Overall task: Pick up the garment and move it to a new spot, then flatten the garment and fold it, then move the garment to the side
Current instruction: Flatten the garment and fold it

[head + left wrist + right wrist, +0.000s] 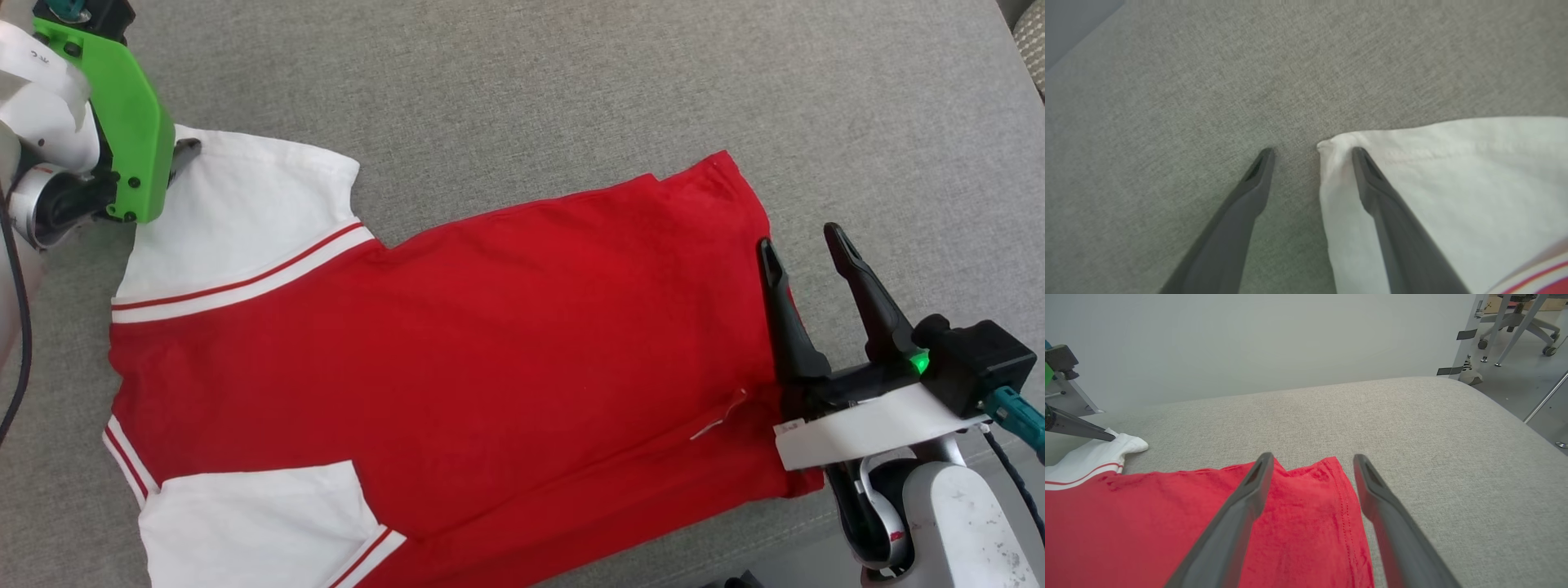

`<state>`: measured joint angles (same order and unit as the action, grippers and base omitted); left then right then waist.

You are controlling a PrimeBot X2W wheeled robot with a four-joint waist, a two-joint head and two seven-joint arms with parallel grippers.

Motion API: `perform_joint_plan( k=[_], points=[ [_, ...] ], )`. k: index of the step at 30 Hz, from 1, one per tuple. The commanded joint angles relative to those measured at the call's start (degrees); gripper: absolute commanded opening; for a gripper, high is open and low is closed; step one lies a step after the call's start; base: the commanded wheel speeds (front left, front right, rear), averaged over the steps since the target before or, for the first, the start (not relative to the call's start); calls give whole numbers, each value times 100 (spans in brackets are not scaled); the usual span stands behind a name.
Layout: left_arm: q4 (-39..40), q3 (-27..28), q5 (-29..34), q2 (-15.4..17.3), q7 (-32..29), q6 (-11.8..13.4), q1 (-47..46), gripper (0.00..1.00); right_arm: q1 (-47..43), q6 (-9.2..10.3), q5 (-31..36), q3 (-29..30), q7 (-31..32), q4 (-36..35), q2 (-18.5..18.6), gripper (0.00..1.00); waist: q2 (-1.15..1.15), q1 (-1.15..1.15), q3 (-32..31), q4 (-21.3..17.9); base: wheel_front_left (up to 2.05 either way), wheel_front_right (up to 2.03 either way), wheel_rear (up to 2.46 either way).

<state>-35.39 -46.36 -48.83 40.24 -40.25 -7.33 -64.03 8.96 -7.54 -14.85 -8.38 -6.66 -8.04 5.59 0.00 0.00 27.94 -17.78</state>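
Between our left hand [1310, 153], wide at a sleeve corner [1331, 148], and right hand [800, 238], wide astride the hem [1350, 506], the garment [490, 351] lies lengthwise.

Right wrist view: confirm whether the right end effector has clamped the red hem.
No; the right end effector stands open, and the garment lies flat beneath, ungripped.

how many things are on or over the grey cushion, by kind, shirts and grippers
garment: 1
grippers: 2, the left gripper and the right gripper, both open
total: 3
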Motion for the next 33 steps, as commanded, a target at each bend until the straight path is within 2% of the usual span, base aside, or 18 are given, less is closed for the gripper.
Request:
perform_joint_plan(
  k=[1, 2, 4, 8, 15, 19, 26, 33],
  points=[
    [-93, -108, -71, -1, -84, -15, 13, 100, 125, 5, 31, 9, -33, -55, -26, 100, 0, 0, 49, -33, 0, 0, 0],
    [-109, -123, -131, -23, -118, -15, 43, 87, 129, 5, 36, 13, -27, -67, -25, 100, 0, 0, 49, -30, 0, 0, 0],
    [-160, -139, -333, -103, -265, -15, 147, 0, 134, 5, 45, 25, -17, -75, -17, 100, 0, 0, 39, -16, 0, 0, 0],
    [-170, -133, -590, -195, -405, -15, 293, 0, 111, 5, 81, 74, 15, -56, 13, 100, 0, 0, -39, 46, 0, 0, 0],
    [-211, 141, -852, -379, 191, 61, 531, 0, 58, 5, 24, 125, 205, -20, 136, 100, 0, 0, -442, 212, 0, 0, 0],
    [-73, 238, -856, -389, 591, 96, 660, 0, 14, 5, 18, 178, 499, -29, 347, 100, 0, 0, -725, 378, 0, 0, 0],
    [602, 260, -858, -361, 865, 253, 978, 0, 138, 5, -197, 344, 2003, 102, 896, 100, 0, 0, -1057, 808, 0, 0, 0],
    [1817, 263, -861, -238, 1003, 503, 1363, 0, 771, 5, -712, 427, 3940, 299, 1554, 100, 0, 0, -1044, 1277, 0, 0, 0]
  ],
)
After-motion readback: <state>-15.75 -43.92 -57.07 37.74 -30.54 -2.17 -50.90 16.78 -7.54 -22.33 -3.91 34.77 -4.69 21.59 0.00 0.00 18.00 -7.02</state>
